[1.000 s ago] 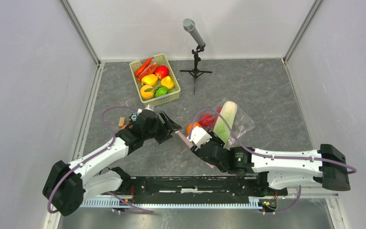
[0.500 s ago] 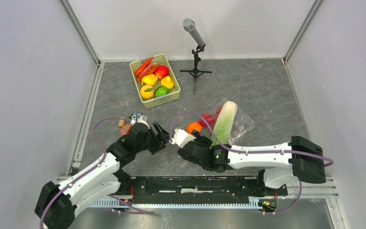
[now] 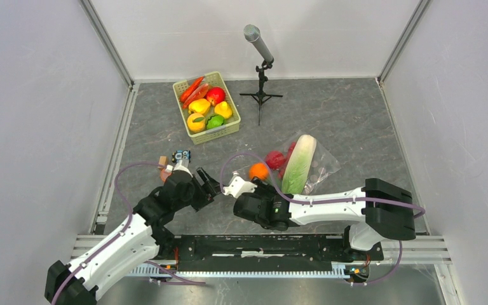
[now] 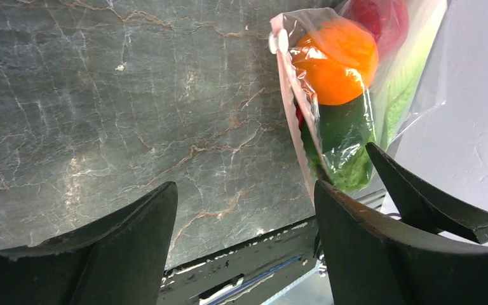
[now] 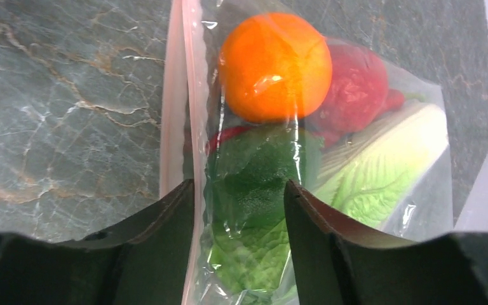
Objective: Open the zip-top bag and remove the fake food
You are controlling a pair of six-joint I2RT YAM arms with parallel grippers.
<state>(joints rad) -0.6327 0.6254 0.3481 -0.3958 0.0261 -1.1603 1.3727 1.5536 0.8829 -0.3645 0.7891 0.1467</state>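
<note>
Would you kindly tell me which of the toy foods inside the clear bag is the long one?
The white-and-green leafy cabbage; the orange, the red piece and the dark green fruit beside it are all compact.

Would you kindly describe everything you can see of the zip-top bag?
The zip-top bag is clear, crinkly plastic with a pale pink zip strip along one edge. It rests on the grey table, holding an orange, a red piece, a dark green fruit and a leafy cabbage. The right gripper straddles its zip edge; whether it pinches the bag is unclear. The open left gripper is near, not touching it.
</note>
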